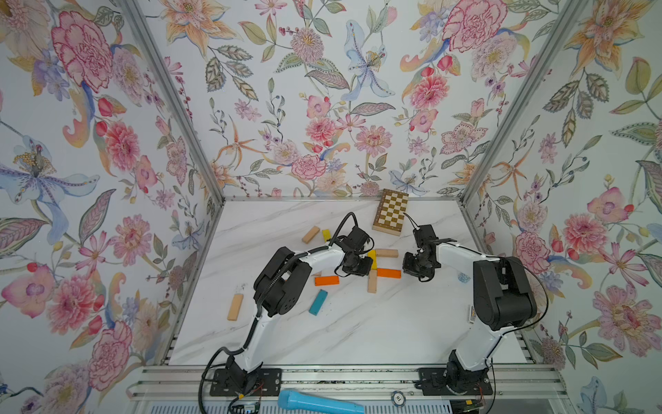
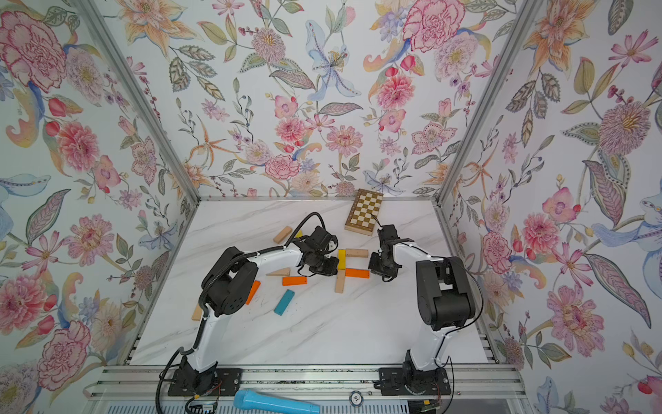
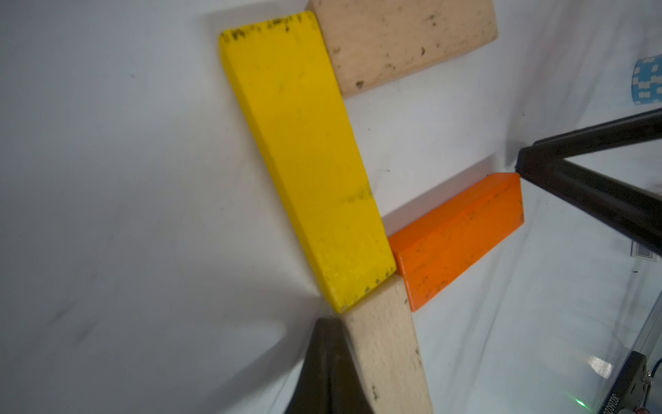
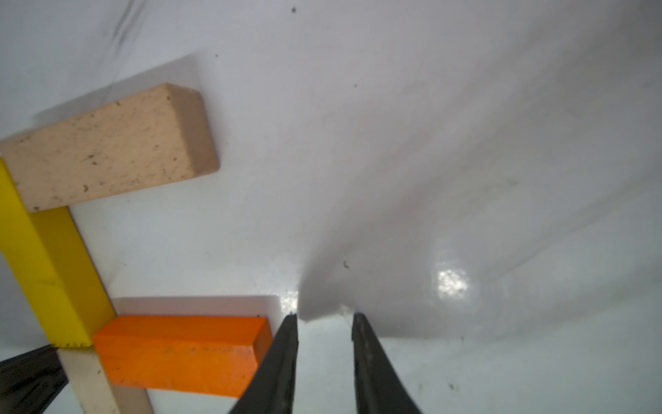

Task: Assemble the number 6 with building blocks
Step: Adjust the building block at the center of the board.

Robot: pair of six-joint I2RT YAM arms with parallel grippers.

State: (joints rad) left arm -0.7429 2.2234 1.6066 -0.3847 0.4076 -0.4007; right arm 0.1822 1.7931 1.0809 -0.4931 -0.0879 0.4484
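Number 6: part built, near the middle of the table (image 1: 358, 333), between the two grippers. Four blocks lie flat and make the top bar, the stem, the middle bar and the start of the loop's left side.
Yellow block (image 3: 308, 161): the stem. Its far end touches the beige top block (image 3: 404, 43), which runs off to the right as the top bar.
Orange block (image 4: 179, 355): the middle bar. One end butts against the foot of the yellow block; it lies roughly parallel to the top block.
Beige lower block (image 3: 390, 358): continues the stem downward, end to end with the yellow block.
Missing: judging by the shape, the loop's bottom and right side are not yet laid.
Left gripper (image 3: 327, 329): jaws together, holding nothing. Its tip sits at the outer side of the beige lower block, likely as a stop or pusher to keep the stem straight; contact cannot be told.
Right gripper (image 4: 324, 317): fingers a little apart with nothing between them. One finger (image 4: 283, 358) is at the orange block's free end, probably squaring it against the stem.
Spares: a teal block (image 1: 318, 302), a second orange block (image 1: 326, 280) and a loose beige block (image 1: 235, 307) lie to the left, within the left arm's reach.
Other: a chequered board (image 1: 390, 217) lies at the back, and a microphone (image 1: 318, 403) lies off the table in front.
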